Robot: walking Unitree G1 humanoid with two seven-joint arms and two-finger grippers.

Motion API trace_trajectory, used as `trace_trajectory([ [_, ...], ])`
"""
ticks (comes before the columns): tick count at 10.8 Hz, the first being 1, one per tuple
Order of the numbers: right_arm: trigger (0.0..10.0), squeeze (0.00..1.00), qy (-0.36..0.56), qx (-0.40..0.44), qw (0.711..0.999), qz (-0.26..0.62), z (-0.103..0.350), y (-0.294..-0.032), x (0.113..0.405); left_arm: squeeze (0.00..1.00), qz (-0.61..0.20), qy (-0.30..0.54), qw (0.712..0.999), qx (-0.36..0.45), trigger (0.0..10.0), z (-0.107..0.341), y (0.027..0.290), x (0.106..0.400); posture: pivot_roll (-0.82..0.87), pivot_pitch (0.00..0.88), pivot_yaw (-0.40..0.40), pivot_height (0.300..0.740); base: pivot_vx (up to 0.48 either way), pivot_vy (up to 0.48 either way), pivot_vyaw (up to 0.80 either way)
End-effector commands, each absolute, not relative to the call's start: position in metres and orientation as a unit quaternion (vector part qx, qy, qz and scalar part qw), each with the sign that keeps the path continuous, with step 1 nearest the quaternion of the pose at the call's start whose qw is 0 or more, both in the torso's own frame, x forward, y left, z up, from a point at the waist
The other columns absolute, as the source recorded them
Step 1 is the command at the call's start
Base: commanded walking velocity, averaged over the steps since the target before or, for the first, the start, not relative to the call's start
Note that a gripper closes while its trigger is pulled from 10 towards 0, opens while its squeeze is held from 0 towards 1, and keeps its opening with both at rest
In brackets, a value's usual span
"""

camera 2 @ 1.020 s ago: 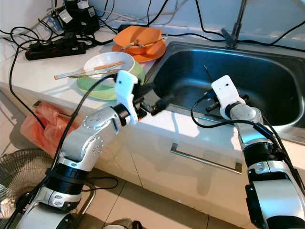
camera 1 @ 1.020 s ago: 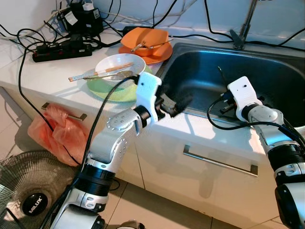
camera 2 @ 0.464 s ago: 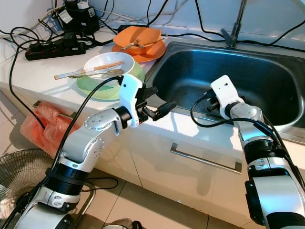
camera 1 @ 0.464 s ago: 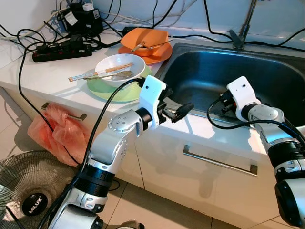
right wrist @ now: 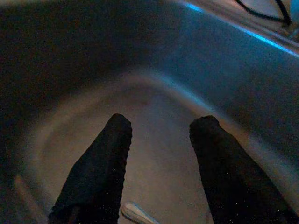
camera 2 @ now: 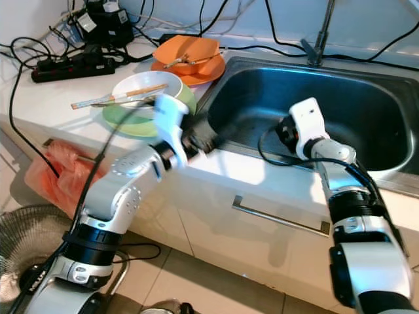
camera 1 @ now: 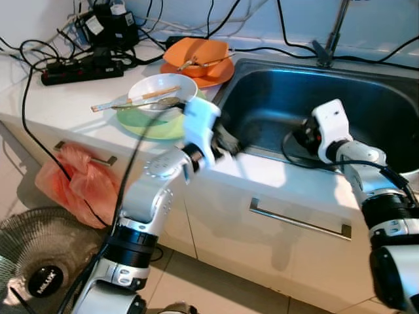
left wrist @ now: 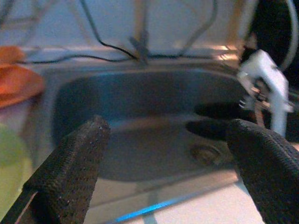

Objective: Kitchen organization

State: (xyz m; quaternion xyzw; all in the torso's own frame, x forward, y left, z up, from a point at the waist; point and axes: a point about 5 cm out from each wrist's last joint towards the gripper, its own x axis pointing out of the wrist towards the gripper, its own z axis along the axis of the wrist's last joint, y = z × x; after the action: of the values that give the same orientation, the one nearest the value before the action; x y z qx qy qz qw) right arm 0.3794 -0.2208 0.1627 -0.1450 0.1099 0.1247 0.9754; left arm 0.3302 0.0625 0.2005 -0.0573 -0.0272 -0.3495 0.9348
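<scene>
Dishes waiting to be sorted sit on the bench [camera 1: 78, 101] to the left of the sink [camera 1: 366, 98]: a white bowl [camera 1: 162, 91] with chopsticks [camera 1: 134, 99] and a spoon across it rests on a green plate [camera 1: 152, 123], and farther back an orange bowl [camera 1: 198, 52] sits on an orange plate. A power strip [camera 1: 82, 65] and tangled cables lie at the far left.

Over the last second the left arm has barely shifted: its end effector still reaches out over the near rim of the sink, blurred by motion. In its wrist view the two black fingers [left wrist: 70, 172] stand wide apart with nothing between them, looking across the basin at the drain.

The right end effector [right wrist: 159, 163] has barely moved and stays at the near rim of the sink; its fingers are apart and empty, pointing at the basin floor. A small pale object [right wrist: 135, 213] lies on the basin floor just below them, possibly a utensil, though the view is too dark to be sure.

Nothing is gripped yet, so the task looks barely started.
</scene>
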Motion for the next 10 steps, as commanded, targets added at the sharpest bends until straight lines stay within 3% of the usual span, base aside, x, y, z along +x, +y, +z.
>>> trace_trajectory([
  [1, 10.0, 1.00, 0.105, -0.127, 0.979, 0.117, 0.162, -0.220, 0.377, 1.00, -0.317, -0.038, 0.945, -0.066, 10.0, 0.200, 0.072, 0.332, 0.10, 0.021, 0.053, 0.740, 0.000, 0.000, 0.00],
  [4, 10.0, 1.00, 0.050, -0.101, 0.990, 0.083, 0.172, -0.216, 0.366, 1.00, -0.249, -0.079, 0.961, -0.090, 10.0, 0.204, 0.096, 0.330, 0.09, 0.004, 0.035, 0.740, 0.000, 0.000, 0.00],
  [7, 10.0, 1.00, -0.016, -0.092, 0.995, 0.046, 0.191, -0.207, 0.351, 1.00, -0.220, -0.082, 0.969, -0.079, 10.0, 0.201, 0.101, 0.330, 0.08, 0.000, 0.031, 0.740, 0.000, 0.000, 0.00],
  [8, 10.0, 1.00, -0.017, -0.082, 0.995, 0.051, 0.191, -0.200, 0.343, 0.00, -0.223, -0.083, 0.967, -0.086, 10.0, 0.202, 0.100, 0.331, 0.08, 0.000, 0.033, 0.740, 0.000, 0.000, -0.77],
  [10, 10.0, 0.99, -0.016, -0.083, 0.994, 0.066, 0.190, -0.192, 0.337, 0.00, -0.217, -0.078, 0.967, -0.112, 10.0, 0.205, 0.101, 0.336, 0.07, 0.000, 0.040, 0.740, 0.000, 0.000, -0.77],
])
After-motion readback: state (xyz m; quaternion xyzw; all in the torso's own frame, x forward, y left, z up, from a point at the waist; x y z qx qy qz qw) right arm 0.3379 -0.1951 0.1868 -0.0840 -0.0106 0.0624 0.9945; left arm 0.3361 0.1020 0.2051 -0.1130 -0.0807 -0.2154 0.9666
